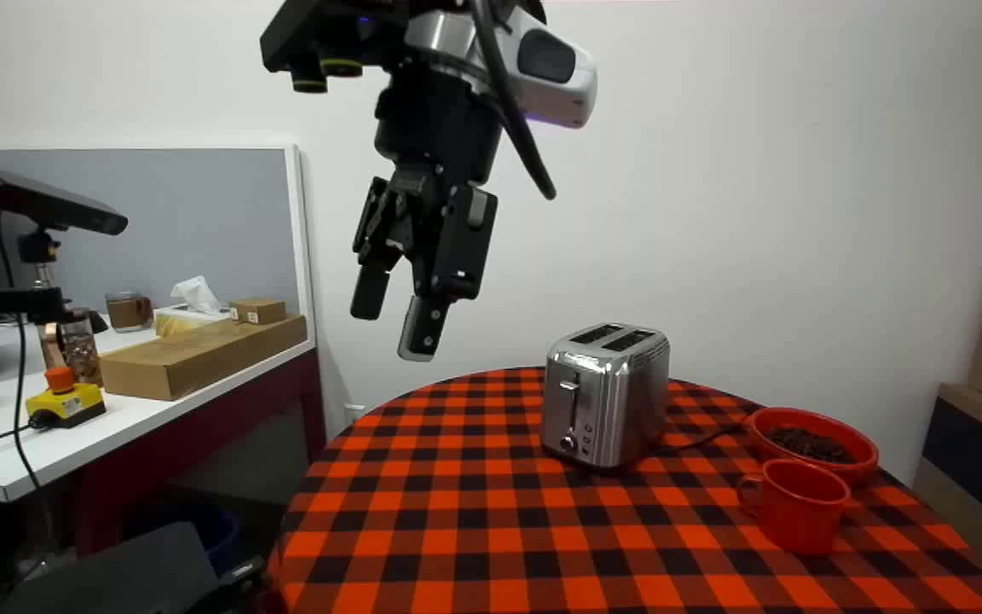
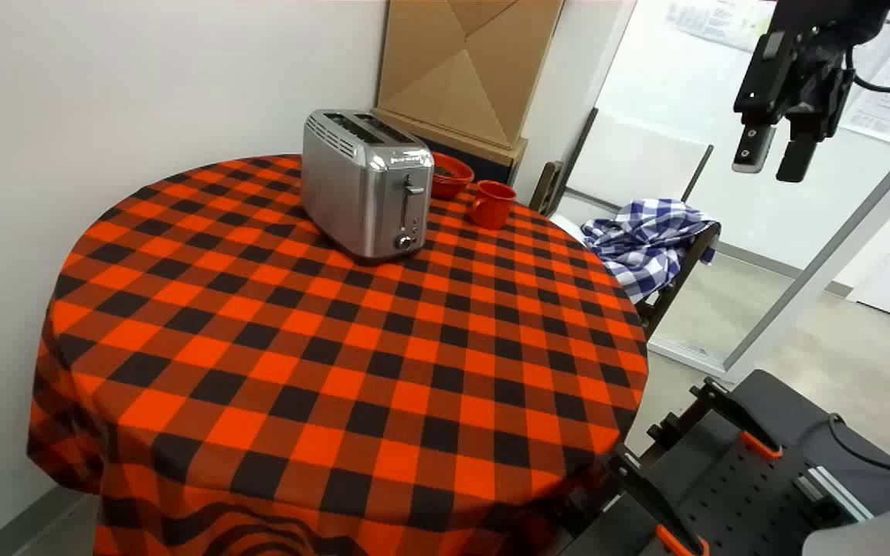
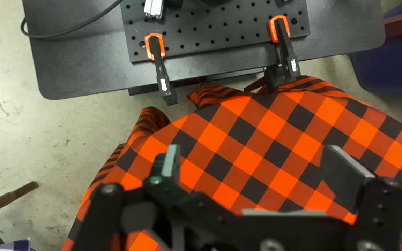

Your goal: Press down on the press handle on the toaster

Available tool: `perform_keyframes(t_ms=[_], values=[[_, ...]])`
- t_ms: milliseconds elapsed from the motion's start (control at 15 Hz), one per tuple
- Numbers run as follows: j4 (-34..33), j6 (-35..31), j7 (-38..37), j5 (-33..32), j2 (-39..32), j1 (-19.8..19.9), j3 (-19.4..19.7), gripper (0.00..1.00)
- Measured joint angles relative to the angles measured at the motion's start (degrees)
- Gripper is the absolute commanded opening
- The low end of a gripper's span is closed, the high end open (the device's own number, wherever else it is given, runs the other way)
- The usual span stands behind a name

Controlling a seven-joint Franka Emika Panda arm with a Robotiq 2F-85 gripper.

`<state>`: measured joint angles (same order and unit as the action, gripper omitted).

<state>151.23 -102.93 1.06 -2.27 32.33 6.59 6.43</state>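
The shiny silver toaster (image 1: 600, 401) stands upright on the checked table and also shows in an exterior view (image 2: 339, 197). Its press handle (image 1: 570, 386) is on the narrow end face, near the top of its vertical slot; it also shows in an exterior view (image 2: 414, 189). My gripper (image 1: 395, 317) hangs in the air, well apart from the toaster, with its fingers spread and nothing between them. It also shows in an exterior view (image 2: 775, 157). In the wrist view, the open fingers (image 3: 253, 162) are over the tablecloth; the toaster is out of that view.
A red mug (image 1: 802, 507) and a red bowl (image 1: 811, 443) with dark contents stand beside the toaster. A power cord (image 1: 700, 441) runs behind it. The round table (image 2: 314, 371) touches a wall. Black clamps (image 3: 161, 68) sit on the robot's base stand.
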Motion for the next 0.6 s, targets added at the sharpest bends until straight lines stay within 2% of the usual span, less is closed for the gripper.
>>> perform_keyframes(t_ms=[600], values=[[-0.43, -1.63, -0.14, 0.25, -0.24, -0.08, -0.26, 1.00]])
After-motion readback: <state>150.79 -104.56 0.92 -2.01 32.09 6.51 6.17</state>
